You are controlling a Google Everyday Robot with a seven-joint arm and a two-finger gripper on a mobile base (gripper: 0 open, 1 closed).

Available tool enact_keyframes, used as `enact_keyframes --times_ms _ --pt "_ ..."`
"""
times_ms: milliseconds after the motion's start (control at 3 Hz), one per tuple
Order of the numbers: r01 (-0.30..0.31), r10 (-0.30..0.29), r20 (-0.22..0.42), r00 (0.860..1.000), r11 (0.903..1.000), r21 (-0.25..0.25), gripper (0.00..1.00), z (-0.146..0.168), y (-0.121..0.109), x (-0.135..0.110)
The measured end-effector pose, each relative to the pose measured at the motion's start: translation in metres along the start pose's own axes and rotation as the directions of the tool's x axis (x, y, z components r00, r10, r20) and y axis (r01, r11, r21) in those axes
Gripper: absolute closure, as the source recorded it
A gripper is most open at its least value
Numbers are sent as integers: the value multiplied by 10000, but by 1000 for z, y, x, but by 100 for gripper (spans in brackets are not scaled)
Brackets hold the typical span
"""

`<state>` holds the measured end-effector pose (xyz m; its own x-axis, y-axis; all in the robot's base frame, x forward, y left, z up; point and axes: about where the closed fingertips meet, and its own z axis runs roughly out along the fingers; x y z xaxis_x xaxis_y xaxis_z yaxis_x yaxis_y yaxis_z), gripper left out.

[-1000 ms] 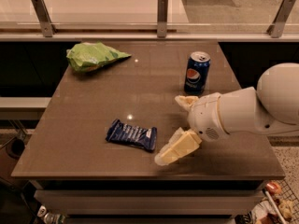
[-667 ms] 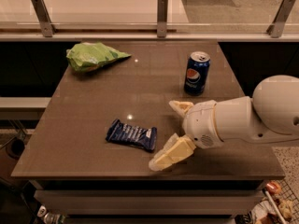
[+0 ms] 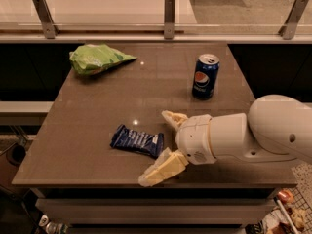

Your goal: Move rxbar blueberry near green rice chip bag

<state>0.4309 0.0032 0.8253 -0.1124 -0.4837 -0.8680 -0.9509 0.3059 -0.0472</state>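
The rxbar blueberry (image 3: 137,140), a flat dark blue wrapper with white lettering, lies on the brown table (image 3: 97,111) near its front edge. The green rice chip bag (image 3: 97,58) lies at the far left corner, well apart from the bar. My gripper (image 3: 158,143) comes in from the right, low over the table, open. Its two cream fingers stand one behind and one in front of the bar's right end, with the front tip reaching left past it. It holds nothing.
An upright blue Pepsi can (image 3: 205,76) stands at the far right of the table, behind my arm. A glass rail with metal posts (image 3: 169,16) runs along the back edge. The floor at lower right holds some clutter (image 3: 282,213).
My gripper has moved left toward the bar's right end and stayed open. The bar, bag and can have not moved.
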Motion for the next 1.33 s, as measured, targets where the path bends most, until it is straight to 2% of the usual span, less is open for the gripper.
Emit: enact_keyframes --times_ms 333,667,1000,1333 --pt "67 -71 304 9995 9999 135 0 14 3 -5" --pt "-20 17 535 9986 10000 47 0 33 3 -5" --pt "29 -31 503 9987 10000 50 17 31 4 -6" --pt "81 -83 491 9988 10000 36 42 32 6 -8"
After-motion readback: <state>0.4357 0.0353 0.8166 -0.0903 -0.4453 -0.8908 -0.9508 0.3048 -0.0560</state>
